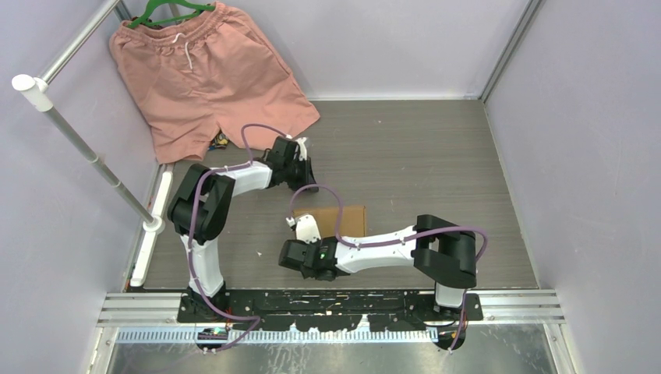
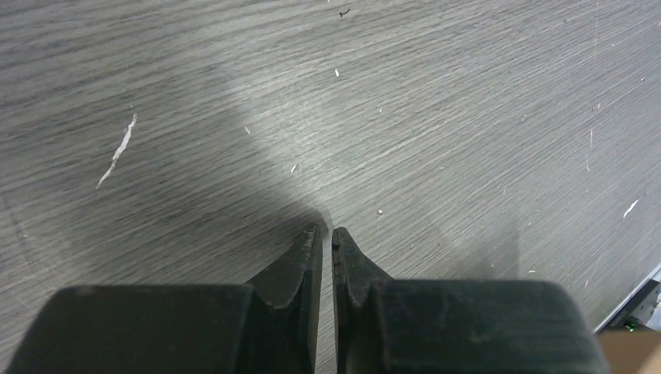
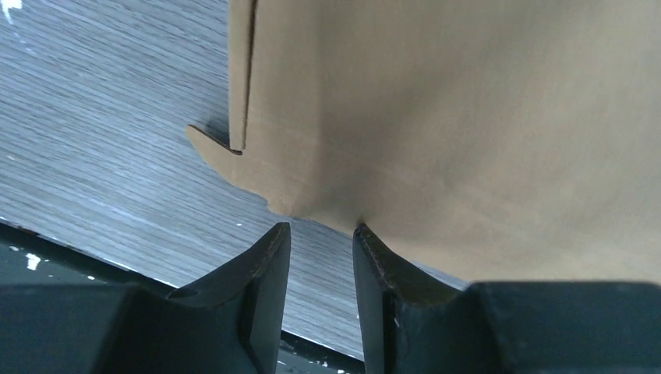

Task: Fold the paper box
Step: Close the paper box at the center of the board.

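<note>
- Right pincer [image 3: 321, 227]: released, the jaws a moderate gap apart with nothing between them. One fingertip [image 3: 370, 257] is at the box's near edge, and contact looks likely but cannot be confirmed.
- Box [image 3: 468, 117]: directly ahead of the right pincer and lying low on the desk [image 1: 436, 156]. Its brown panel fills the wrist view beyond the fingertips.
- Tab [image 3: 204, 139]: a small pointed piece at the box's near-left corner, beside a narrow overlapped strip. Whether the box is a flat sheet or partly folded cannot be told.
- Long axis: in the top view the box runs left to right across the desk, crosswise to the right pincer's approach. Part of it is hidden under the right arm [image 1: 382, 245].
- Left pincer [image 2: 326, 230]: clenched to a hairline slit and empty, over bare desk on the far side of the box and only a short gap from it.
- Nearer arm: the right. Any coming grasp or fold would probably start at the near edge it faces, since the left arm [image 1: 234, 181] would first have to reach back.
- Count: two arms, two pincers, one box, one pair of shorts [image 1: 203, 70] on one hanger [image 1: 167, 12].
</note>
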Controlling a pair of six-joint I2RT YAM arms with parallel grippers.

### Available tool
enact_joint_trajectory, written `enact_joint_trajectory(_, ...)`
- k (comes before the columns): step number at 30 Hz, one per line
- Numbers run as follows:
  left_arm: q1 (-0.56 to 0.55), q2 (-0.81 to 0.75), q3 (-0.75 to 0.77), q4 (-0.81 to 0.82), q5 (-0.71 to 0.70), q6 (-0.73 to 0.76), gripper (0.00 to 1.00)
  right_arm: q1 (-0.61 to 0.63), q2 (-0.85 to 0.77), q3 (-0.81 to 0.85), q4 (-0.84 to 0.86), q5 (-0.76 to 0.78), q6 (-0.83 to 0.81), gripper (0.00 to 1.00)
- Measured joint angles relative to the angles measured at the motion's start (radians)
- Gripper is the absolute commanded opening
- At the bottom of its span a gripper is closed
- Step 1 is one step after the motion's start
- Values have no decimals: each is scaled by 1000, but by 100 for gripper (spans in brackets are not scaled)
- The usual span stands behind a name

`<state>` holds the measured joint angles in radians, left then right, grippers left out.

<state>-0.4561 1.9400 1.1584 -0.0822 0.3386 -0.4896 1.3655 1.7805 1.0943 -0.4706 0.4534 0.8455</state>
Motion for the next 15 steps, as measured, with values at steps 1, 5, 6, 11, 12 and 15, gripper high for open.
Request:
enact_joint_trajectory(1,0,2,3,-2,0,0,11,-2,0,-6,2,0,0,42)
enact_joint_trajectory(5,0,2,20,-24,0,2,11,-10,-5,-28,2,1,-1,42)
enact_joint_trajectory(6,0,1,26,-32,-1,3,11,-13,-13,-35,1,1,-1,42)
enact_joint_trajectory(11,5,-11,74,-92,-6,5,11,-24,-100,-55,-15,7,-5,43)
enact_joint_trajectory(12,7,-18,85,-103,-9,7,11,-27,-119,-56,-17,9,-6,43)
enact_joint_trajectory(15,19,-33,134,-146,-15,17,11,-37,-189,-61,-21,17,-13,43)
